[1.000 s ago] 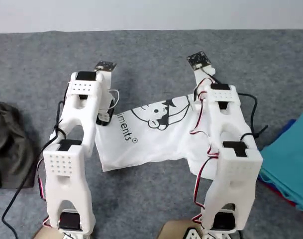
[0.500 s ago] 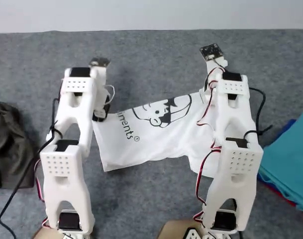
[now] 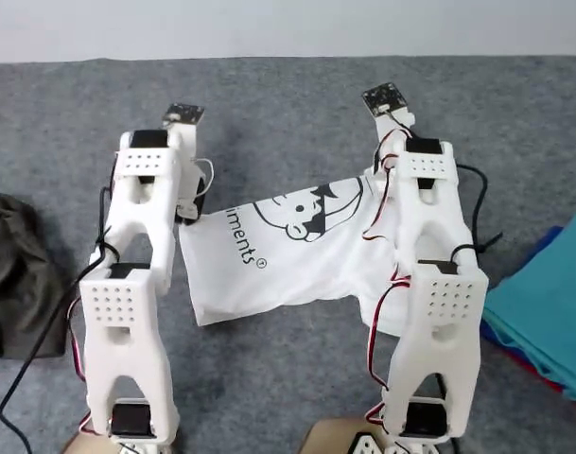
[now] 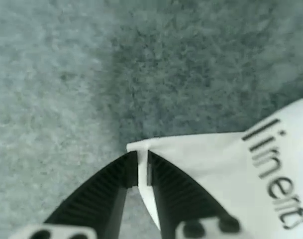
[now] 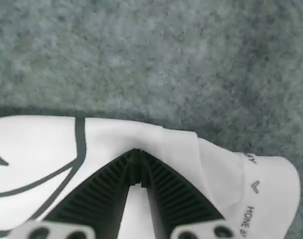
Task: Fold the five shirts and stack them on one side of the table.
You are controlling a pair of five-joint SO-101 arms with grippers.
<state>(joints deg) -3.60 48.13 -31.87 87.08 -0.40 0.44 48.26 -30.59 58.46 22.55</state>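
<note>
both arms are gripping the far edge of the white shirt point(image 3: 288, 260), which is lying rumpled on the table point(image 3: 288, 104) between them: the left gripper point(image 4: 139, 172) is clamping its far left corner, and the right gripper point(image 5: 136, 172) is pinching its far right edge. for a clean fold, i judge both should be travelling together at one height, holding that edge taut and level. a dark shirt point(image 3: 18, 274) is lying well left of the white shirt, a teal pile point(image 3: 543, 303) well right of it
</note>
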